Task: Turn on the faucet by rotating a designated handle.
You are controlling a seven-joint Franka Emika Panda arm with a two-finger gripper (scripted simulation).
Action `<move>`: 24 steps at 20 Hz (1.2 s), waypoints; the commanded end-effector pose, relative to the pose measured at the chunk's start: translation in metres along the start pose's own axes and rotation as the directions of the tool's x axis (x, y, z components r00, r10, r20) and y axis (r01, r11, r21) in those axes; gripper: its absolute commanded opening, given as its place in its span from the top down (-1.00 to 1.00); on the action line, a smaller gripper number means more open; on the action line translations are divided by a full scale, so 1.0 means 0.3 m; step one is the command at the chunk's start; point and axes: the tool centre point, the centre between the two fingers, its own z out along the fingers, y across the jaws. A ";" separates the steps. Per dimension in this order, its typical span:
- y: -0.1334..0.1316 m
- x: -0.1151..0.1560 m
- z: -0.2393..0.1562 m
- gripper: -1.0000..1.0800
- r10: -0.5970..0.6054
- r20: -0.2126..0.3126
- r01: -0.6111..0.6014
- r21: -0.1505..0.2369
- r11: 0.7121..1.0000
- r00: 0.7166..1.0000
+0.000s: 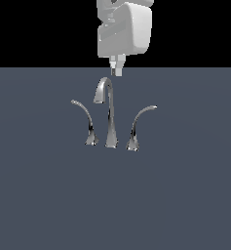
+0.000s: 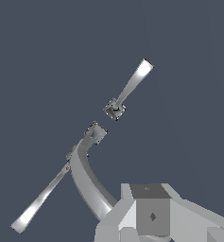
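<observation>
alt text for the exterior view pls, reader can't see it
A white robot arm's pincer hangs just above a chrome faucet's gooseneck spout, touching nothing. Two shorter curved levers flank the spout: the handle arcs toward the exterior view's right, the other lever toward its left.

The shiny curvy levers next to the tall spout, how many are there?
2. One lever stands on the exterior view's left of the spout, its tip arcing leftward. The handle stands on the right, arcing rightward. None look hidden.
</observation>
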 end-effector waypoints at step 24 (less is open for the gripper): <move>-0.058 0.446 0.336 1.00 0.612 -0.004 -0.611 0.023 0.791 0.791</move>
